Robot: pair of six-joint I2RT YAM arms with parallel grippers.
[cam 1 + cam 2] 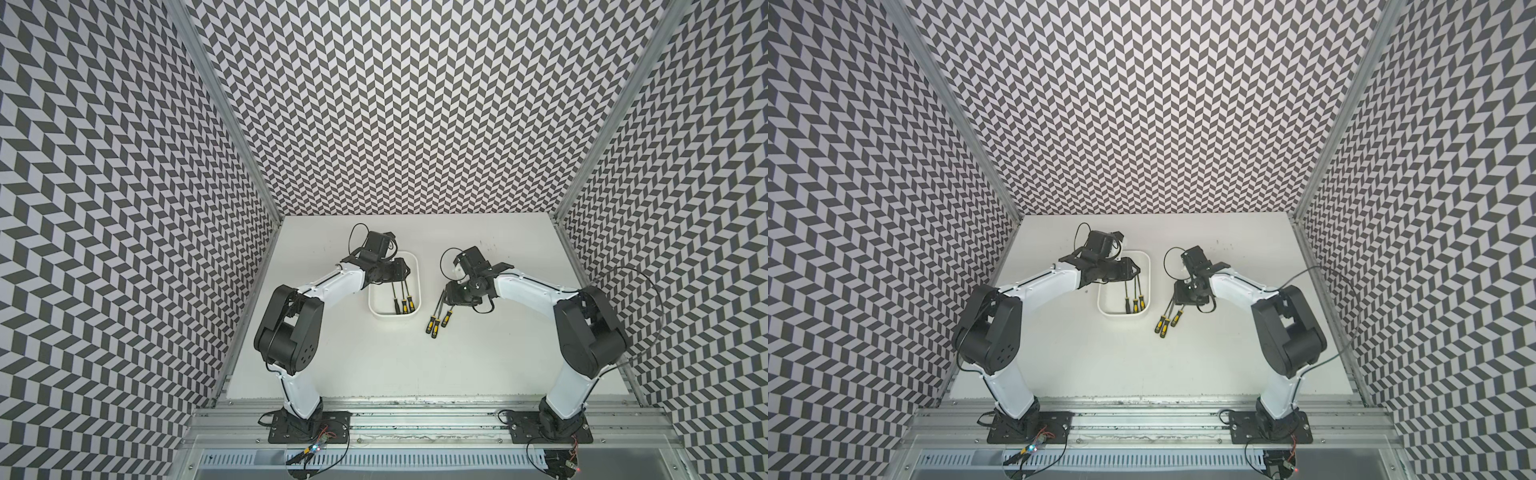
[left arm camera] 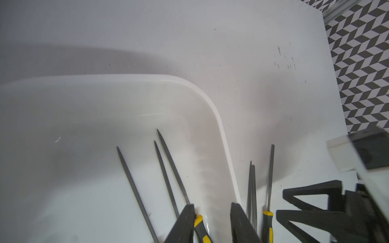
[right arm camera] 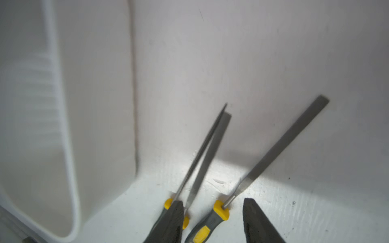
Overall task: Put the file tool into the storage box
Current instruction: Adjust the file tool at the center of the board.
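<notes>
One white table (image 1: 415, 365) fills the lower middle. Just left of centre sits the white box (image 1: 380, 302); the left gripper (image 2: 212, 207) hangs over its right half, fingers (image 2: 185, 223) parted, empty. Right of it, the right gripper (image 3: 213, 202) hovers over file blades, fingers (image 3: 259, 223) wide, not clamping. Three files (image 1: 402, 297) lie inside, three more files (image 1: 436, 320) outside.

Both top views are brightly and evenly lit, and soft shadows are cast on the desk (image 1: 374, 365). The patterned walls (image 1: 124, 208) are stretched toward the edges (wide-angle distortion). In the left wrist view a broad shadow is laid across the desk. In the right wrist view the storage box (image 3: 94, 105) is blurred, and a bright patch is seen beneath the files (image 3: 280, 143).
</notes>
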